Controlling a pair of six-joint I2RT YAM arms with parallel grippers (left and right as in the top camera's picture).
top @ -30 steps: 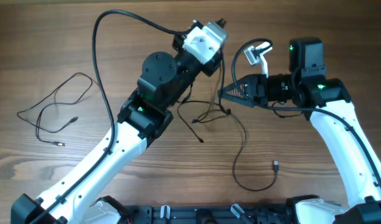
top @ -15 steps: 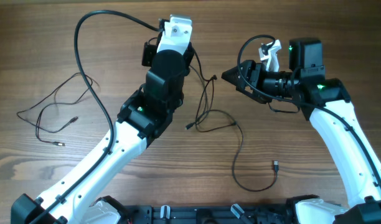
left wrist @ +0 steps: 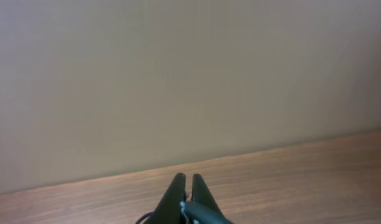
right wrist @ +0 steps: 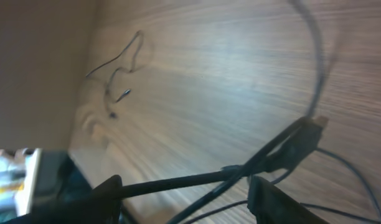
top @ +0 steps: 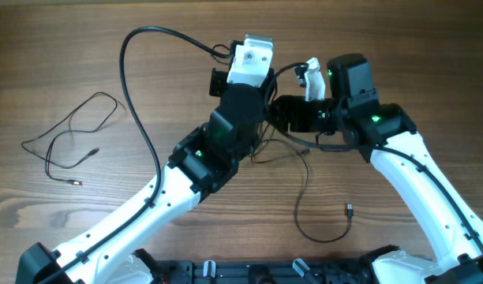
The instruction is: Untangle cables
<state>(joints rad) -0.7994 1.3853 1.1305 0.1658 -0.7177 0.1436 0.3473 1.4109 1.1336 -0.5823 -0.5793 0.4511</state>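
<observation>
L arm (top: 226, 138) now beside R arm (top: 383, 134), cables (top: 296, 213) half-hidden beneath; L pincer (left wrist: 185, 184) closed, hold unclear; R pincer (right wrist: 185, 186) agape astride one.

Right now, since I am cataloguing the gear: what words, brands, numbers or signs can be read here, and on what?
No text can be read in any view.
White block on the left wrist: no legible print.
Black box on the right arm: only a green light, no writing.
Coloured clutter beyond the table edge, right wrist view: too blurred to read.
</observation>
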